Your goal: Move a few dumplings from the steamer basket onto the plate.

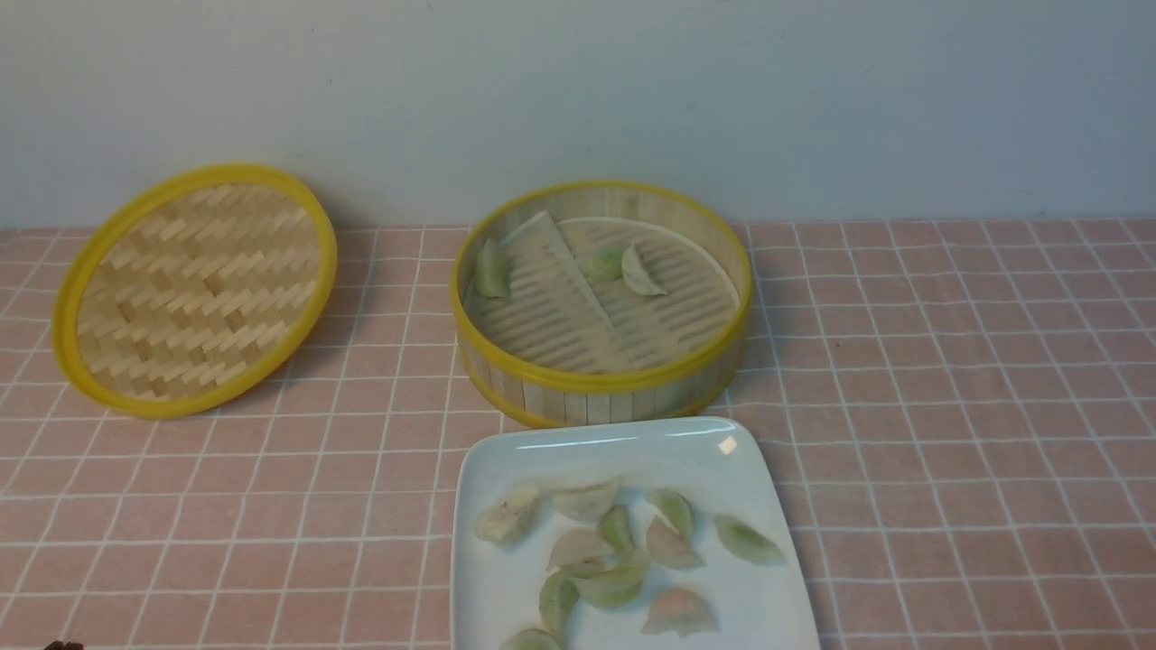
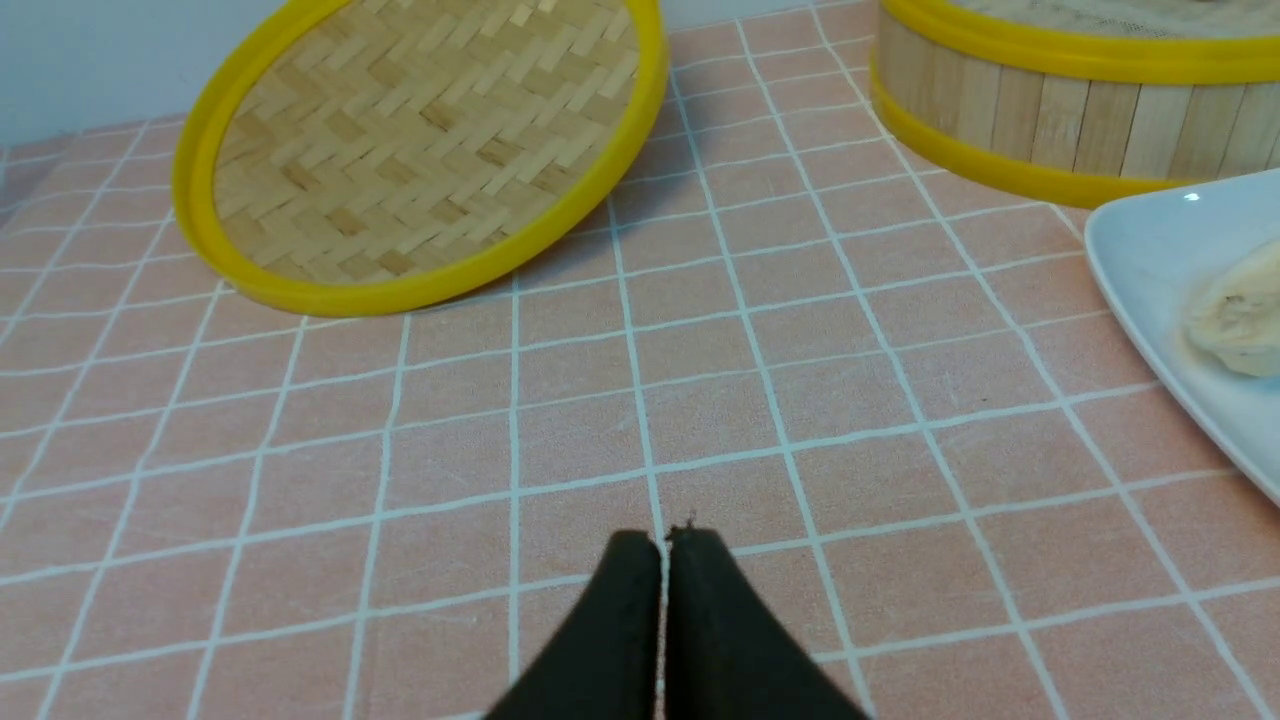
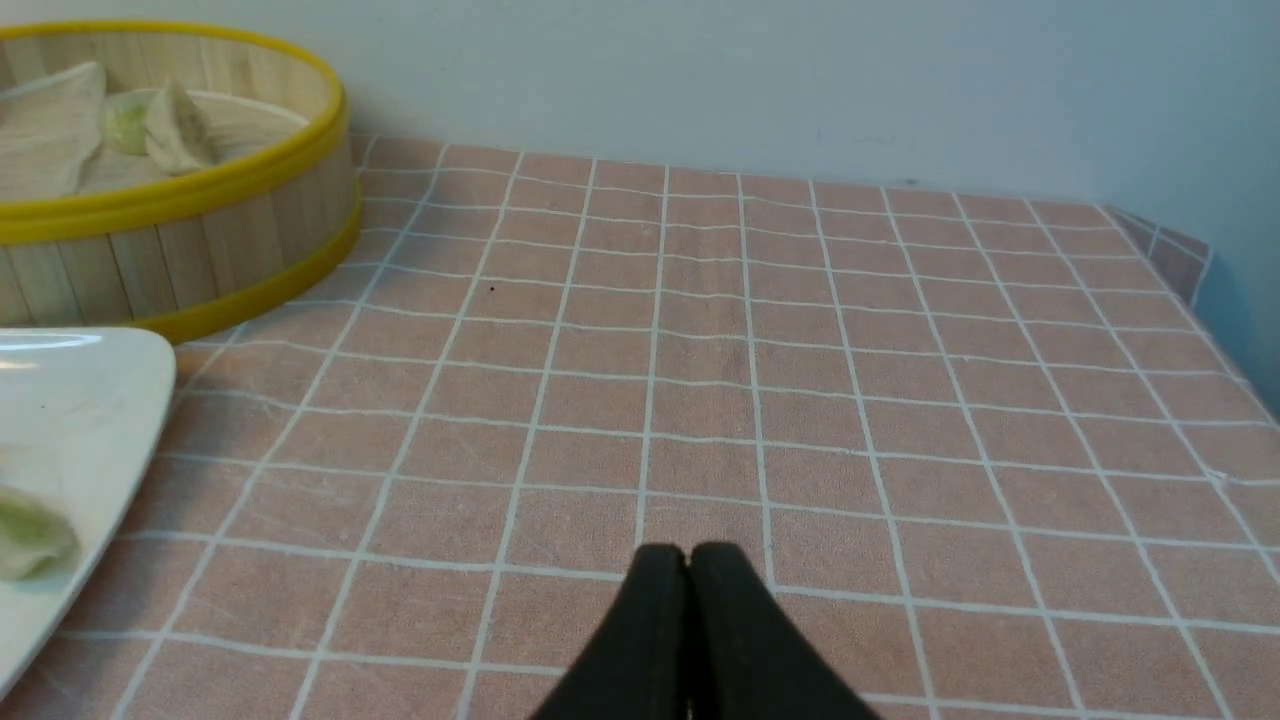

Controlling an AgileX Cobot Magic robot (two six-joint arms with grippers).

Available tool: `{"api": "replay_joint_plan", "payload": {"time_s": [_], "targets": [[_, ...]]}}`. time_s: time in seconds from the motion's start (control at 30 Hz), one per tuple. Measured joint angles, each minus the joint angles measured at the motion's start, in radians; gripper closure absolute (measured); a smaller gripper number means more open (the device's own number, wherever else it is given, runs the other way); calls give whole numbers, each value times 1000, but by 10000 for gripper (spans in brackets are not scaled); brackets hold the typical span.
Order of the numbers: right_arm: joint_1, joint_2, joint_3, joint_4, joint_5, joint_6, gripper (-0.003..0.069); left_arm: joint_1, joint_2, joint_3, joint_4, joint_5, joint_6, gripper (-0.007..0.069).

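The steamer basket (image 1: 603,381) stands at the table's middle back, with three dumplings inside: one (image 1: 490,269) against its left wall and two (image 1: 630,267) near the centre. In front of it the white plate (image 1: 506,596) carries several dumplings (image 1: 614,551). Neither arm shows in the front view. My left gripper (image 2: 664,540) is shut and empty, low over the cloth left of the plate (image 2: 1150,250). My right gripper (image 3: 688,552) is also shut and empty, over the cloth right of the plate (image 3: 90,400) and basket (image 3: 180,260).
The flat woven lid (image 1: 194,289) with its yellow rim leans against the back wall at the left. A pink checked cloth (image 1: 948,406) covers the table. The table's right edge and corner (image 3: 1190,270) show in the right wrist view.
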Motion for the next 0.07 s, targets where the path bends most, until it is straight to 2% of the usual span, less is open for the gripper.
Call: {"api": "replay_joint_plan", "payload": {"time_s": [0.07], "targets": [[0,0,0,0,0,0,673,0,0,0,0,0,0,631]]}}
